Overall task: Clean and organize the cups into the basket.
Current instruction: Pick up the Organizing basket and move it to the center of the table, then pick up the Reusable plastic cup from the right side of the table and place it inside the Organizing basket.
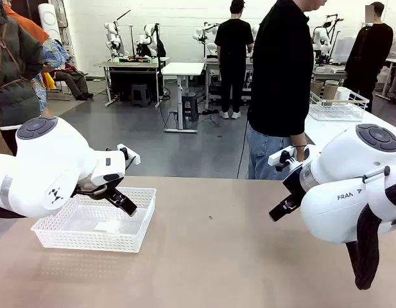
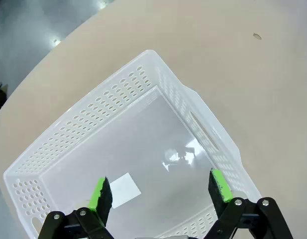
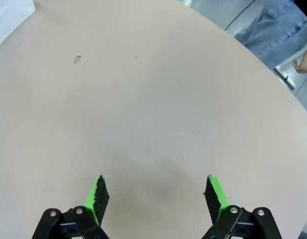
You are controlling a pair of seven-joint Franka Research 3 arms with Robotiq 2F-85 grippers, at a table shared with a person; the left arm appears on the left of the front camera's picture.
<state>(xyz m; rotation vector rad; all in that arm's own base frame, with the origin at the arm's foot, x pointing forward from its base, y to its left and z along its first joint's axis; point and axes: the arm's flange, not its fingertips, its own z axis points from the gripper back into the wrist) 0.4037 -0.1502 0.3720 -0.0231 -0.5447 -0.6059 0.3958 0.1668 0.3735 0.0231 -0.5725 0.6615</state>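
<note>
Two grippers in the front view, both spread wide and holding nothing: left gripper (image 1: 122, 201) just above the basket (image 1: 88, 242), over its far right part; right gripper (image 1: 279, 208) well to the right of the basket, above bare table (image 1: 210, 256). Person (image 1: 281, 77) beyond the far edge, also right of the basket and well apart from it.

Left wrist view: looks straight down into the basket (image 2: 93, 115), green pads (image 2: 99, 195) wide apart above its floor and clear of its walls. Nothing inside but a white slip (image 2: 124, 189); no cup in yet.

Right wrist view: right gripper (image 3: 155, 191) fully spread over the table (image 3: 143, 99), touching nothing, with a hand (image 3: 305, 59) past the table edge.

Likely trouble from here: could catch the lattice wall if swung out low, and so drag or tip the light basket. Might lose a tall cup over the shallow wall if released high or off-centre. Could also drop a cup at a handover by closing too early or too late.
</note>
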